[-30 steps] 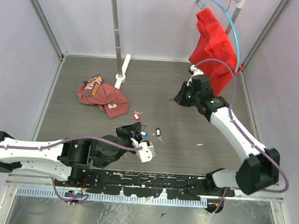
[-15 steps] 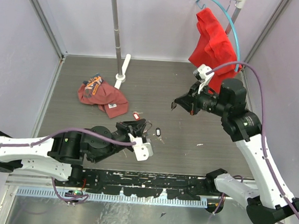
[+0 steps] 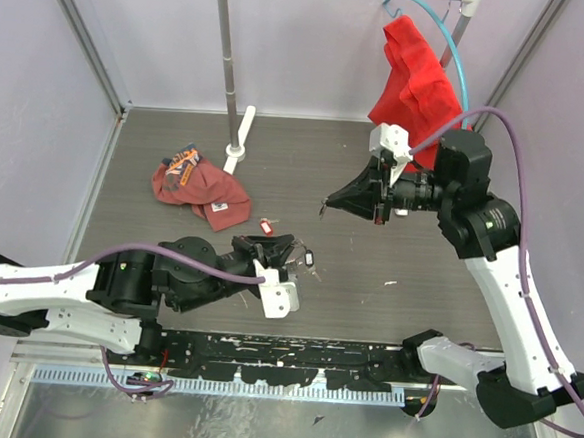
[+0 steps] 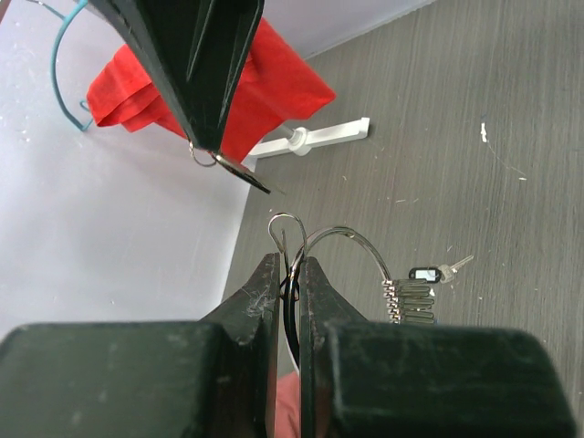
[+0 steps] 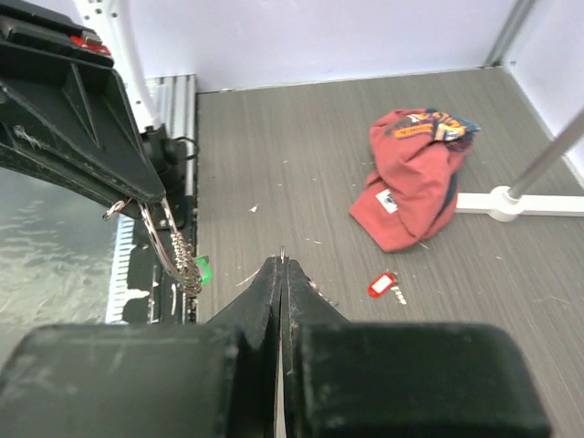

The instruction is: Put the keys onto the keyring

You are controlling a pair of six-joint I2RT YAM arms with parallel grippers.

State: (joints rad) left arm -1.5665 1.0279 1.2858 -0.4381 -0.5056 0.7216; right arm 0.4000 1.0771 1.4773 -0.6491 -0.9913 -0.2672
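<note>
My left gripper [image 3: 286,249] is shut on the keyring [image 4: 360,245], a thin silver wire loop with a stack of key heads on it [image 4: 408,302]. My right gripper [image 3: 326,205] is shut on a small silver key [image 4: 239,173], held above the floor and pointing at the ring from up and to the right, a short gap away. Only the key's tip [image 5: 283,253] shows in the right wrist view. A black-tagged key [image 3: 307,257] and a red-tagged key [image 3: 265,226] lie loose on the floor.
A red cap [image 3: 199,187] lies at the left of the floor. A red cloth [image 3: 417,82] hangs from a blue hoop hanger [image 3: 463,81] on the rack, whose pole [image 3: 226,64] and white foot [image 3: 239,140] stand at the back.
My right gripper has swung left and toward the left gripper with the key. My left gripper has shifted slightly right, carrying the keyring.
</note>
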